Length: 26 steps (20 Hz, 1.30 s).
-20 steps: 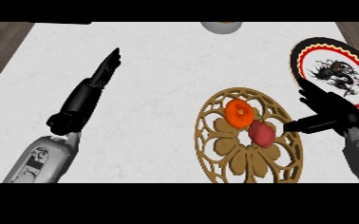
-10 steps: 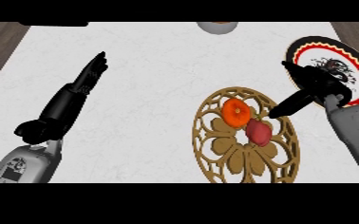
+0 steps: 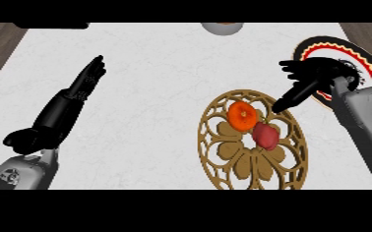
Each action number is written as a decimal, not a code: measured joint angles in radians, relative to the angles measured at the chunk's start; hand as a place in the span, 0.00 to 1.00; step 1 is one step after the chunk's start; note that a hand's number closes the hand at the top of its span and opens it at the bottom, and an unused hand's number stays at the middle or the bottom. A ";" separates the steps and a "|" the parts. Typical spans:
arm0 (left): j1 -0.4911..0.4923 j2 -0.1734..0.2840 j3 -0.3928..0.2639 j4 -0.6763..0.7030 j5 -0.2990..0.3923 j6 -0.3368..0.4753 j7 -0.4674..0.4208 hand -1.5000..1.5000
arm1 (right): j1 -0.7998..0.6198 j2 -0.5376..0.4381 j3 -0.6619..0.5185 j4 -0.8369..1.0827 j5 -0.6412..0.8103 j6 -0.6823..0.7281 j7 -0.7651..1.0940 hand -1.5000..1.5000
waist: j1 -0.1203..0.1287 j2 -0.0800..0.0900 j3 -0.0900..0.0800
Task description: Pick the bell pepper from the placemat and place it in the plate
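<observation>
An orange bell pepper [image 3: 242, 114] lies on the round, gold openwork placemat [image 3: 251, 140] right of centre. A dark red fruit [image 3: 266, 135] sits beside it on the same mat. The plate [image 3: 336, 54], black with a red and white ring, lies at the right edge, partly covered by my right hand [image 3: 310, 76]. That hand is open, with its thumb pointing down toward the mat's upper right rim, a short way from the pepper and holding nothing. My left hand [image 3: 69, 101] is open at the left, fingers stretched up the counter, far from everything.
A grey rounded object [image 3: 221, 27] peeks in at the top edge of the white counter. Dark wood shows at the top left and top right corners.
My right hand has risen and drifted up toward the plate, away from the red fruit. My left forearm has swung a little leftward and lower.
</observation>
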 measured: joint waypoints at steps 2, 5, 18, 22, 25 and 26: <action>-0.010 -0.009 -0.004 -0.006 -0.005 0.004 0.014 0.50 | -0.028 -0.027 0.002 0.034 -0.047 0.027 0.014 0.00 | 0.000 0.001 0.000; 0.003 -0.014 -0.005 -0.008 -0.013 0.006 0.015 0.50 | -0.035 -0.066 0.025 0.070 -0.080 0.055 0.023 0.00 | 0.000 0.001 0.000; 0.012 -0.024 0.036 -0.024 -0.024 -0.032 0.024 0.50 | -0.071 -0.116 0.057 0.200 -0.167 0.116 0.003 0.00 | -0.005 0.001 0.000; 0.003 -0.042 0.033 -0.022 -0.040 -0.032 0.033 0.50 | -0.068 -0.104 0.081 0.245 -0.172 0.144 -0.026 0.00 | -0.004 0.003 0.001; 0.008 -0.043 0.042 -0.029 -0.041 -0.039 0.035 0.50 | -0.054 -0.093 0.102 0.251 -0.185 0.162 -0.034 0.00 | -0.005 0.002 0.001; 0.005 -0.040 0.049 -0.022 -0.043 -0.043 0.032 0.50 | -0.053 -0.088 0.110 0.240 -0.192 0.161 -0.027 0.00 | -0.006 0.001 0.001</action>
